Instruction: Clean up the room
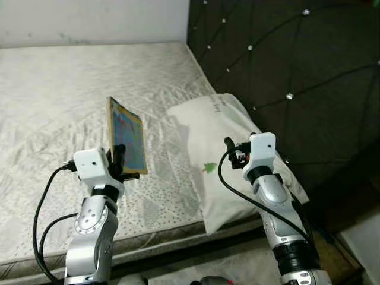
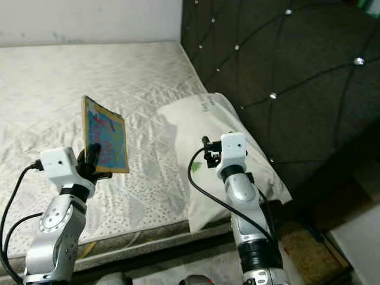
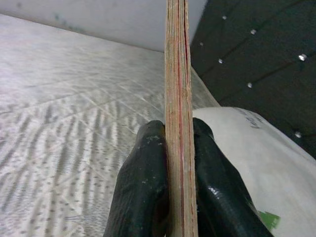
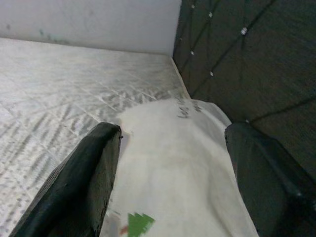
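The book (image 1: 126, 135) stands upright, pinched at its lower edge by my left gripper (image 3: 180, 163), forearm raised over the mattress (image 1: 53, 101). My right gripper (image 4: 170, 168), fingers spread wide, hovers with bent elbow above the white pillow (image 1: 219, 154) beside the headboard (image 1: 297, 65)

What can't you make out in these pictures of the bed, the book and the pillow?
- Book: the cover print is too small in the eye views, and the left wrist view meets it edge-on between the left gripper fingers.
- Pillow: its writing is too small; the right gripper arm covers part.
- Mattress: cut off by the frame's left edge.
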Available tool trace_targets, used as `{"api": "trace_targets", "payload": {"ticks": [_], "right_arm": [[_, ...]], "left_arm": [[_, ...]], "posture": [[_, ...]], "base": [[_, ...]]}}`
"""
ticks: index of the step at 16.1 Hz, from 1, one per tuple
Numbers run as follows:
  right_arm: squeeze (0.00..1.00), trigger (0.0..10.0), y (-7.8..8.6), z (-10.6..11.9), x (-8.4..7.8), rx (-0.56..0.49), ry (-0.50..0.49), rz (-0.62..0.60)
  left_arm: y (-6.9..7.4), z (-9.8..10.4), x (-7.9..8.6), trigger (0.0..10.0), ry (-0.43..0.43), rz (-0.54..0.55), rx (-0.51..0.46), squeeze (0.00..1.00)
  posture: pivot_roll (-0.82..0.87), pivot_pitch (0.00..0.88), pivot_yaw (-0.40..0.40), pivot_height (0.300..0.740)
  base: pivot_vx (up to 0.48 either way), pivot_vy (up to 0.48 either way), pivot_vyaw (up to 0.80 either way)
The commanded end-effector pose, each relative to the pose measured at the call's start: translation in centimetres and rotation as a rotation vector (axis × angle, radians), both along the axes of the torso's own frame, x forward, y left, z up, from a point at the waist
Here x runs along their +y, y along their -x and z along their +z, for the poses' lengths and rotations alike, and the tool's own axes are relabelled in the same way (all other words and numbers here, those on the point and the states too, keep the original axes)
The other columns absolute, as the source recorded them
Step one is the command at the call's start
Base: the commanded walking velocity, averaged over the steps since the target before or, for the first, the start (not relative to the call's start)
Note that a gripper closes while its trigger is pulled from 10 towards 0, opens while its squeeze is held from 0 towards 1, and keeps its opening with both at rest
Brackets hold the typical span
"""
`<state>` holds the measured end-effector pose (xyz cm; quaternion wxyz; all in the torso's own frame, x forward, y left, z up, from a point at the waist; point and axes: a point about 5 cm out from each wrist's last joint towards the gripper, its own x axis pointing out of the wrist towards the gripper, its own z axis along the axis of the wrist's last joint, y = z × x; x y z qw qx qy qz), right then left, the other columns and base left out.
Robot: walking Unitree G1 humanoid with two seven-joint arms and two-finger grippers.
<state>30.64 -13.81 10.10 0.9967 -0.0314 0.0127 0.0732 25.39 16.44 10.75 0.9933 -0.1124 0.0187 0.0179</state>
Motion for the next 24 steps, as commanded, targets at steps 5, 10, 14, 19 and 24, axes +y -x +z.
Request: {"api": "trace_targets", "payload": {"ticks": [5, 10, 14, 19, 24], "right_arm": [[0.00, 10.0, -0.26, 1.26, 0.23, -0.043, -0.010, 0.007], [0.00, 10.0, -0.34, 1.31, 0.51, -0.043, -0.009, 0.016], [0.00, 10.0, -0.42, 1.39, 0.53, -0.046, -0.009, 0.022], [0.00, 10.0, -0.44, 1.42, 0.56, -0.046, 0.000, 0.030], [0.00, 10.0, -0.45, 1.39, 0.63, -0.044, 0.006, 0.036]], "left_arm": [[-0.33, 1.66, -0.01, 10.0, -0.020, 0.005, -0.059, 0.00], [-0.43, 1.77, 0.05, 10.0, -0.029, 0.007, -0.060, 0.00], [-0.59, 1.90, -0.01, 10.0, -0.032, 0.007, -0.066, 0.00], [-0.62, 2.09, -0.17, 10.0, -0.028, -0.006, -0.078, 0.00], [-0.60, 2.30, -0.23, 10.0, -0.022, -0.021, -0.095, 0.00]], "posture": [[-0.01, 0.000, -0.038, 0.740], [-0.01, 0.000, -0.039, 0.723], [-0.01, 0.000, -0.042, 0.670], [-0.01, 0.000, -0.045, 0.656], [-0.01, 0.000, -0.048, 0.656]], "base": [[0.000, 0.000, 0.00], [0.000, 0.000, 0.00], [0.000, 0.000, 0.00], [0.000, 0.000, 0.00], [0.000, 0.000, 0.00]]}}
